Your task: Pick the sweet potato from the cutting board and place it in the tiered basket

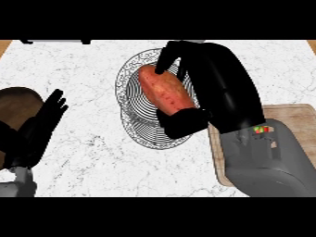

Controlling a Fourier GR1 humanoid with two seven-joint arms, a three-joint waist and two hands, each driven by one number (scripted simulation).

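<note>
Right robot hand [208, 88] grips the sweet potato [161, 90] over the tiered basket [129, 78], seemingly to place it; left robot hand [30, 132] rests open

A white marble counter [91, 152] with thin grey veins fills most of the head view. Strips of brown wood show past its top corners, at eleven and one o'clock. Near the centre, slightly toward twelve o'clock, stands a black wire tiered basket [147, 134], its round tiers seen from above as rings within rings. At four o'clock a pale wooden cutting board [311, 129] lies flat on the counter, running off toward the lower right. At nine o'clock a dark brown round plate [3, 106] sits at the counter's left edge, partly cut off by the frame.
</note>
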